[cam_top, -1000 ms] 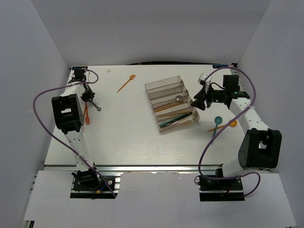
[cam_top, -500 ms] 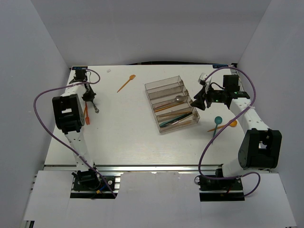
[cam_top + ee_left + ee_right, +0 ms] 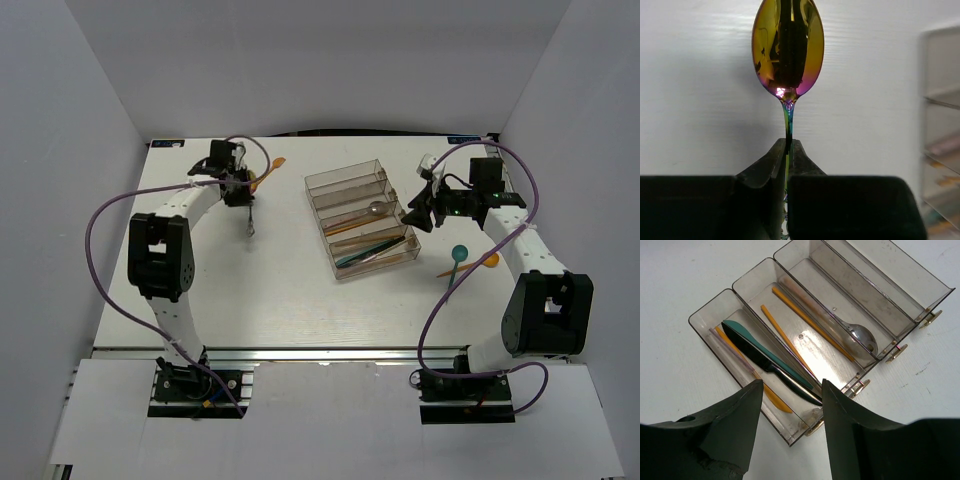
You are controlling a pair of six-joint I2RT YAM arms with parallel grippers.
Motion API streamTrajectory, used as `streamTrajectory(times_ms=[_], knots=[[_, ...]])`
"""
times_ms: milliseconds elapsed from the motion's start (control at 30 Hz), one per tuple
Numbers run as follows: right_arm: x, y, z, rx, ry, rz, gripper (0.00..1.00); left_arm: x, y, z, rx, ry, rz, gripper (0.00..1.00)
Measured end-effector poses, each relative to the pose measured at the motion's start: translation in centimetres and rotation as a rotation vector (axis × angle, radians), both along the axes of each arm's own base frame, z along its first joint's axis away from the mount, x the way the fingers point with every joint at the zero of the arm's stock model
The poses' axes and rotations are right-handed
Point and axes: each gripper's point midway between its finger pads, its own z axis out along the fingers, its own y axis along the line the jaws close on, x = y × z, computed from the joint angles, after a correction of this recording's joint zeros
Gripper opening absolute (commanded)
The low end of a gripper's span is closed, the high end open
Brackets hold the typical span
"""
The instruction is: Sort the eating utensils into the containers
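My left gripper (image 3: 243, 200) hangs over the far middle-left of the table, shut on the thin handle of a gold iridescent spoon (image 3: 788, 47). The bowl points away from the jaws and shows just right of them as a small yellow-pink patch. The clear brownish tray (image 3: 345, 183) lies to its right. My right gripper (image 3: 791, 385) stands open at the tray's (image 3: 920, 285) right edge with nothing between its fingers. Inside lie a teal knife (image 3: 765, 352), a black knife (image 3: 790, 382), orange utensils (image 3: 805, 322) and a silver spoon (image 3: 862, 335).
An orange spoon (image 3: 268, 172) lies on the table just behind the left gripper. A teal spoon (image 3: 458, 255) and an orange utensil (image 3: 482, 263) lie to the right of the tray. White walls close in the table on three sides.
The left arm has swung from the far left of the table towards the middle, carrying the spoon off the surface. The right arm has not moved.
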Motion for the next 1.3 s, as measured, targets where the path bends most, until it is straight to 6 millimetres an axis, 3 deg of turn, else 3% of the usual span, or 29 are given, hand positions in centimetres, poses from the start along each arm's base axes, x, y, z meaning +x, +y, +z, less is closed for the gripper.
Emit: streamTrajectory(times_ms=[167,267,500,700,1000,1100,1300], knots=[[-0.1,0.0,-0.1,-0.005,-0.004,0.005,0.57,0.2,-7.6,6.2,-0.098,-0.185,-0.241,0.0],[-0.2,-0.1,-0.2,-0.007,0.003,0.007,0.57,-0.1,-12.1,8.5,-0.144,-0.281,-0.407,0.0],[-0.5,-0.4,0.1,-0.009,0.004,0.001,0.57,-0.4,-21.6,9.8,-0.141,-0.427,-0.793,0.0],[-0.7,-0.5,1.0,-0.008,-0.025,-0.001,0.57,1.3,-27.4,9.5,-0.097,-0.545,-0.991,0.0],[-0.9,-0.5,0.9,-0.007,-0.022,-0.001,0.57,3.1,-28.9,5.3,-0.07,-0.53,-1.05,0.02],[-1.0,-0.5,0.8,-0.007,-0.019,-0.001,0.57,3.0,-28.9,4.3,-0.071,-0.509,-1.052,0.13],[-1.3,-0.5,0.3,-0.018,-0.017,0.011,0.58,2.9,-29.3,4.2,-0.076,-0.51,-1.055,0.45]])
